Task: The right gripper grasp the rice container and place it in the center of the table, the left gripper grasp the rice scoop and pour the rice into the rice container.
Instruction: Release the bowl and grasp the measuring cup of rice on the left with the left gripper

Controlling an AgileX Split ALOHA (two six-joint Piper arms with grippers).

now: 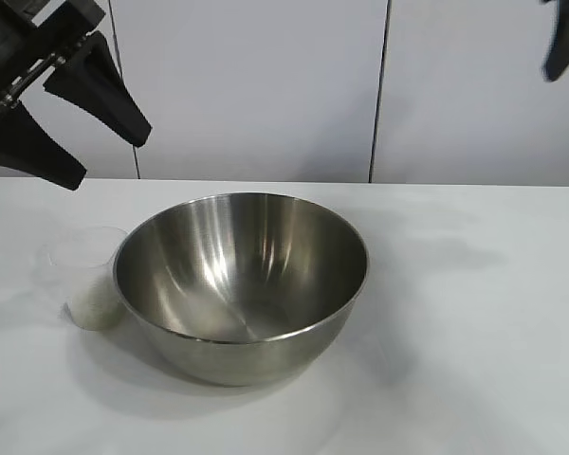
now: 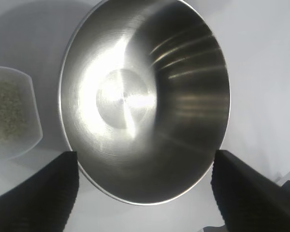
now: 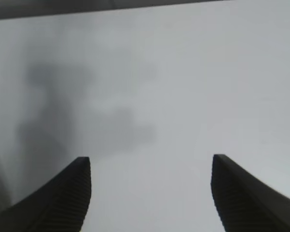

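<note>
The rice container point(image 1: 242, 284), a large shiny steel bowl, stands empty near the middle of the white table point(image 1: 474, 322). It fills the left wrist view point(image 2: 145, 101). The rice scoop point(image 1: 88, 278), a small translucent cup with rice point(image 1: 95, 303) in its bottom, stands just off the bowl's left side; it shows at the edge of the left wrist view point(image 2: 12, 118). My left gripper point(image 1: 109, 152) hangs open and empty high above the bowl, at the upper left point(image 2: 145, 164). My right gripper point(image 1: 561, 47) is raised at the upper right, open and empty over bare table point(image 3: 151, 164).
A white panelled wall point(image 1: 266, 85) stands behind the table's far edge. Bare tabletop lies to the right of the bowl and in front of it.
</note>
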